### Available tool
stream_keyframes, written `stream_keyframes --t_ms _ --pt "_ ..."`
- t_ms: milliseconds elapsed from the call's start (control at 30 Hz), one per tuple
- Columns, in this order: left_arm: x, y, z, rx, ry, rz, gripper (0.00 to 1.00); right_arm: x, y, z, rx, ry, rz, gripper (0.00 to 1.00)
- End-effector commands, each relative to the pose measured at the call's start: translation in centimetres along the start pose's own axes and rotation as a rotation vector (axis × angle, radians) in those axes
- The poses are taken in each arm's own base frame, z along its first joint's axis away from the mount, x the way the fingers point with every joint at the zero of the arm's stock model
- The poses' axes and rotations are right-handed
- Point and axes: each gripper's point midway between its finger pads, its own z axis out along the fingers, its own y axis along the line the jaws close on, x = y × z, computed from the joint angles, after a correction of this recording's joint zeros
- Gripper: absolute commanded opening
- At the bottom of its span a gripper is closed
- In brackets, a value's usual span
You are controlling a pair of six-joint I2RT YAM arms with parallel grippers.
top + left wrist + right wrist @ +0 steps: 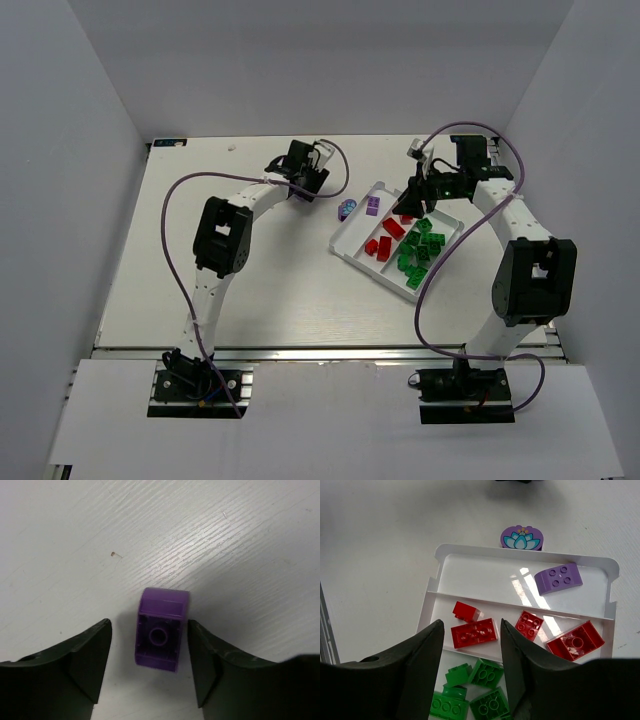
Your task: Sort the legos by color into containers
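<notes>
A purple lego (159, 636) lies on its side on the table, hollow underside towards the camera. My left gripper (149, 630) stands open around it; the right finger (200, 655) is almost against it and the left finger is clear of it. My right gripper (471, 627) hangs open and empty over the white tray (431, 585). Below it a red lego (474, 633) rests in the middle container with other red ones (574, 641). Green legos (485, 672) fill the near container. One purple lego (558, 578) lies in the far container.
A purple flower-printed brick (521, 537) stands on the table just outside the tray's far rim, also in the top view (346, 209). There the left gripper (310, 188) is left of the tray (340, 242) and the right gripper (413, 203) over its far end.
</notes>
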Motion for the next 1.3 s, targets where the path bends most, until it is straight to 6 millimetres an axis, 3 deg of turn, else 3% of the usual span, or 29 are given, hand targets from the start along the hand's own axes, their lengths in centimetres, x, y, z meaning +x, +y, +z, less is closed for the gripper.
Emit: stream_keyframes --t_ms 0,67,133,200,267,300,333,367,433,467,500,567,633,833,1033,1267 --pt "-0.8 -0.7 -0.4 0.051 -0.029 -0.001 0.68 -1.6 0.3 -0.8 0.015 -0.044 -0.033 0.54" --pt "-0.1 -1.1 -0.4 0.068 -0.018 -0.016 0.59 -1.7 0.4 -0.8 0.013 -0.046 -0.029 0.54" --pt "0.2 -1.3 -0.6 0.08 -0.016 -0.029 0.44 -1.8 0.4 -0.8 0.013 -0.051 -0.027 0.54" --pt "-0.6 -1.8 -1.3 0.123 -0.052 -0.059 0.28 -1.7 0.5 -0.8 0.012 -0.053 -0.024 0.54" --pt "0.1 -1.9 -1.9 0.13 -0.052 -0.101 0.19 -1.7 0.6 -0.9 0.012 -0.053 -0.022 0.54" --pt "-0.5 -1.7 -2.3 0.128 -0.081 -0.117 0.13 -1.6 0.7 -0.8 0.011 -0.054 -0.021 0.54" --pt "-2.0 -1.1 -3.8 0.119 -0.125 -0.136 0.11 -1.6 0.8 -0.8 0.015 -0.056 -0.018 0.54" --pt "-1.5 -1.4 -4.3 0.128 -0.121 -0.174 0.1 -1.5 0.5 -0.9 0.034 -0.054 -0.012 0.54" --pt "-3.3 -1.5 -6.2 0.153 -0.19 -0.209 0.04 -1.3 0.4 -0.9 0.056 -0.057 0.005 0.54" --pt "-4.2 -1.7 -8.0 0.172 -0.219 -0.259 0.0 -1.2 0.3 -0.9 0.066 -0.053 0.002 0.5" --pt "-4.9 -2.0 -9.0 0.195 -0.246 -0.307 0.0 -1.2 0.3 -1.0 0.075 -0.055 0.002 0.48" --pt "-6.6 -3.5 -12.1 0.303 -0.292 -0.364 0.0 -1.0 0.2 -1.1 0.086 -0.053 0.001 0.25" --pt "-5.7 -5.6 -13.5 0.405 -0.27 -0.473 0.0 -0.9 0.2 -1.1 0.094 -0.052 0.004 0.0" --pt "-4.2 -11.3 -17.3 0.574 -0.3 -0.619 0.0 -0.7 0.0 -1.2 0.127 -0.054 0.047 0.0" --pt "-4.5 -15.9 -16.7 0.622 -0.286 -0.65 0.0 -0.9 -0.1 -1.3 0.142 -0.055 0.066 0.0" --pt "-4.7 -17.6 -14.6 0.589 -0.259 -0.649 0.06 -0.4 0.2 -1.4 0.154 -0.045 0.072 0.01"
